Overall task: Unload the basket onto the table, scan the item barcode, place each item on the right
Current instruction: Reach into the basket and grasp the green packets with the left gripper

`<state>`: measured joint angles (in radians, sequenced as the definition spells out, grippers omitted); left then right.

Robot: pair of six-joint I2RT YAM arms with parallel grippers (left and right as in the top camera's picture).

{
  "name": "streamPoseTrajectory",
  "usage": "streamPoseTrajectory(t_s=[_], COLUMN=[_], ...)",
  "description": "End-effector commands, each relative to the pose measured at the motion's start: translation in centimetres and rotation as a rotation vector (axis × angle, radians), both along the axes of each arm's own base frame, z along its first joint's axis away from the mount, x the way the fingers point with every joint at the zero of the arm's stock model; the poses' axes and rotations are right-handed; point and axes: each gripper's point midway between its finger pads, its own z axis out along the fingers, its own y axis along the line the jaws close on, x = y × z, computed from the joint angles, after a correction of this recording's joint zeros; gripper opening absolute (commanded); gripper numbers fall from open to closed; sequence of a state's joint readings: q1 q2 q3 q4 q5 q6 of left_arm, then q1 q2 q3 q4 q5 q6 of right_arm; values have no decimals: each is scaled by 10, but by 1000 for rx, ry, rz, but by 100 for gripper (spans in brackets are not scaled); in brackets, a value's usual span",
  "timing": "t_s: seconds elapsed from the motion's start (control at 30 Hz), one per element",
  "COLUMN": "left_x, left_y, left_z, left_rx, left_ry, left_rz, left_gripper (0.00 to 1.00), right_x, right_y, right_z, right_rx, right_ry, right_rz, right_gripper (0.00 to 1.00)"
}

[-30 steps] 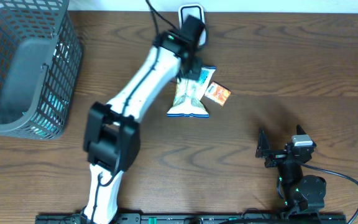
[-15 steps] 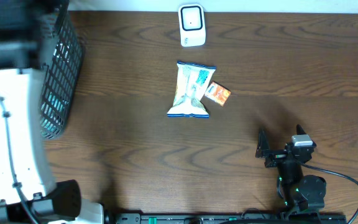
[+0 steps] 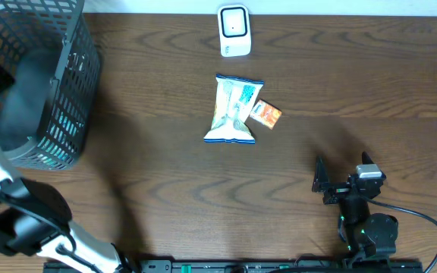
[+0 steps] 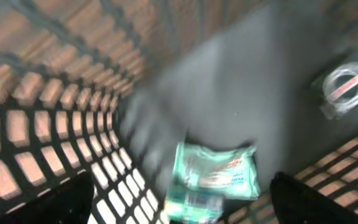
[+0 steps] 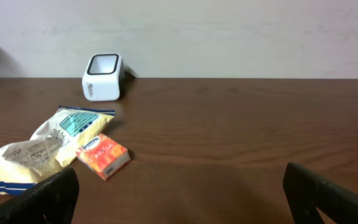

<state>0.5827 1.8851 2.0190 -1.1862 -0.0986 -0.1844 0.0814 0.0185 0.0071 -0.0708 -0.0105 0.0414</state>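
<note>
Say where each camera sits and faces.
Overhead: above the table, facing straight down on basket, scanner, snack bag, orange box; left arm, right arm show.
Left wrist: over the basket, facing down at a green packet; left fingertips show.
Right wrist: low, facing the wall; right fingertips show.
It shares scanner, snack bag, orange box with overhead.

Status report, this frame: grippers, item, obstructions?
Left gripper open over basket; right gripper open, empty. Teal packet lies in basket. Snack bag and orange box lie before scanner, nothing blocking it.
</note>
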Motion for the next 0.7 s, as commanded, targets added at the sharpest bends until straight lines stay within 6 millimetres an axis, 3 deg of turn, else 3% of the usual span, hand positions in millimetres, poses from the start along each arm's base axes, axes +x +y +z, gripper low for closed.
streamPoseTrajectory(t_s=[0.0, 0.13, 0.23, 0.5, 0.67], left_x=[4, 12, -5, -21, -28], left_y=[-18, -47, -57, -67, -67], left_z=[-33, -54, -73, -99, -106], left_rx=[-191, -378, -480, -577, -581], left_ry=[11, 8, 94, 212, 218], left_rz=[25, -19, 164, 352, 603], left_gripper=[88, 92, 93, 95, 96], right_x=[0, 0, 0, 0, 0], right_y=[-1, -1, -1, -1, -1], right_z=[-1, -1, -1, -1, -1], right_rx=[10, 10, 10, 10, 10], right_ry=[3, 3, 4, 4, 4], right_rz=[-7, -7, -7, -7, -7], right_gripper=[99, 99, 99, 99, 99])
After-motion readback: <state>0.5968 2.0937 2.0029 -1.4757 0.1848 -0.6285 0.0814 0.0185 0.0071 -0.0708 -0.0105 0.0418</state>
